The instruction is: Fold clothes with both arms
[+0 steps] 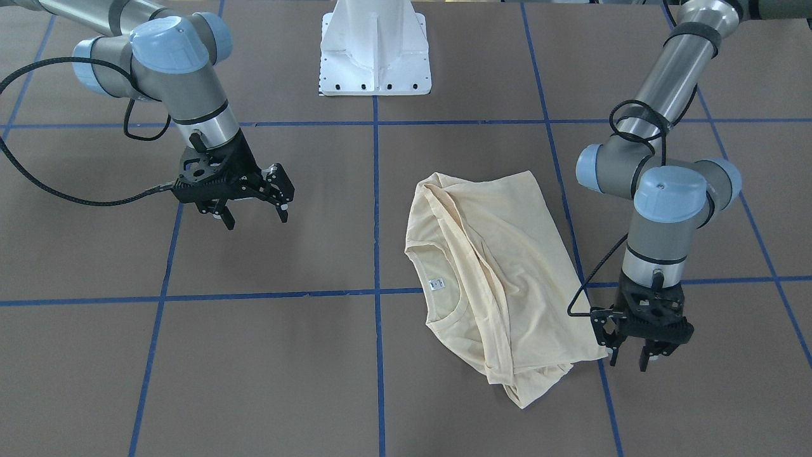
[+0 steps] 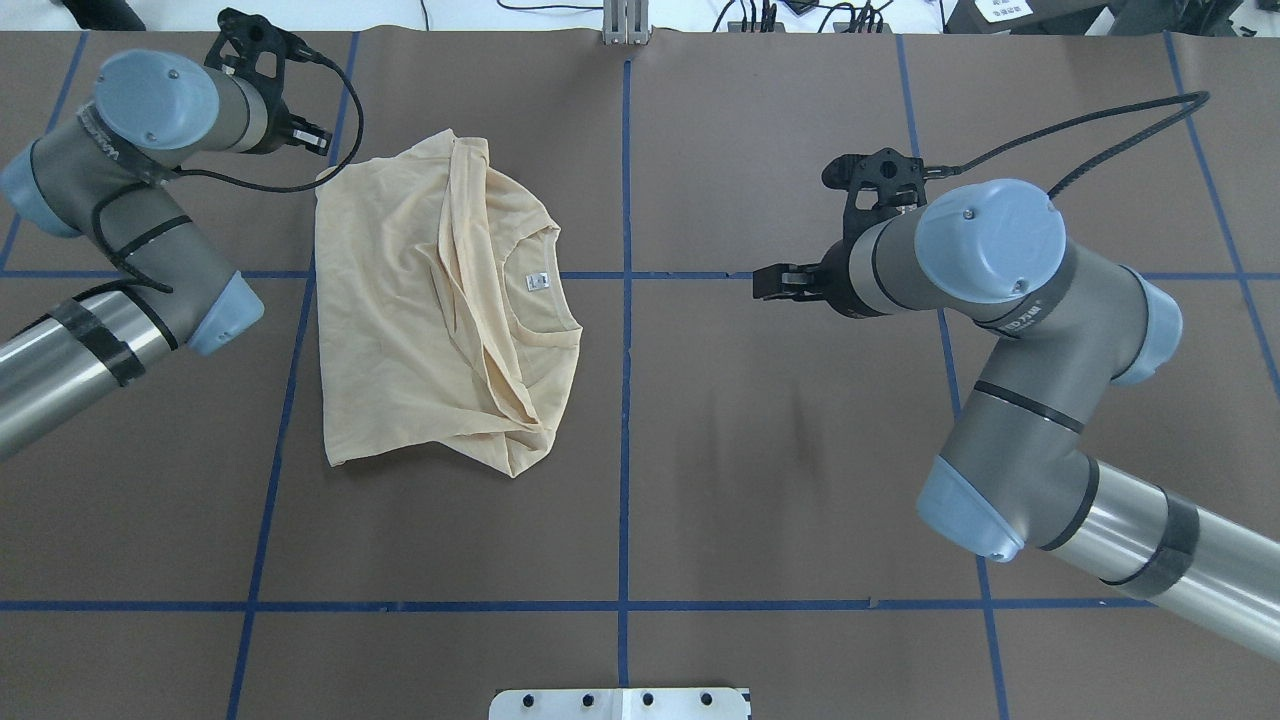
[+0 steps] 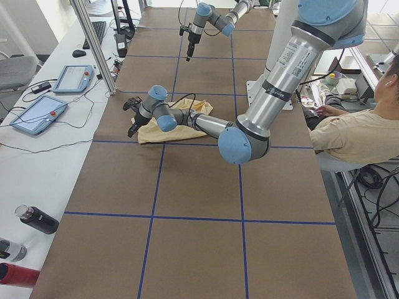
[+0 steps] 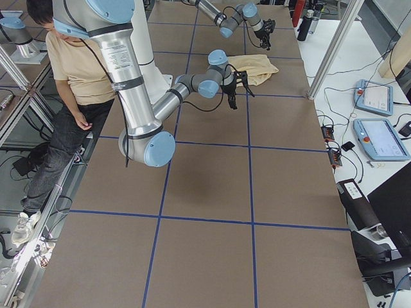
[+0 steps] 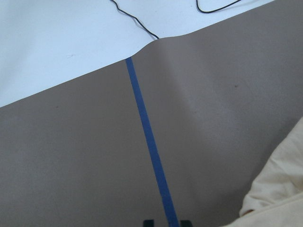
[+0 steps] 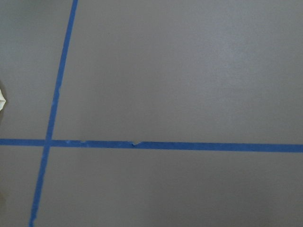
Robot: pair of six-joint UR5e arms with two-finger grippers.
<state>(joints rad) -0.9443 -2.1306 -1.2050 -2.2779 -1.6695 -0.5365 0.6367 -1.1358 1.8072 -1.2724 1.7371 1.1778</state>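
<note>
1. Left arm [image 2: 120,230]: it reaches to the far side of its half of the table [image 2: 800,480], which puts the wrist by the cloth's outer corner.
2. Left gripper [image 1: 629,358]: it points down at a tilt with its fingers a moderate gap apart and nothing between them. Its wrist view shows only brown cover and blue tape between the fingertips, with cloth off to one side. It stands just beside the shirt's corner, having just let go of it. Whether a finger touches the cloth cannot be told.
3. Shirt [image 2: 400,320]: it lies on the table wholly within the left half, with the label [image 2: 538,281] facing up and the collar toward the centre line [image 2: 626,400]. One side is lapped over the body in a creased ridge, and no print shows. The fold looks partly made and untidy.
4. Right gripper [image 1: 254,216]: it is tilted, spread wide and empty, and hangs over bare table well apart from the shirt. Its wrist view shows crossed tape and a sliver of cloth at one edge. It likely must cross the centre line before it can share a fold.
5. Right arm [image 2: 1000,300]: its elbow is bent, and it holds the wrist over its own half.
</note>
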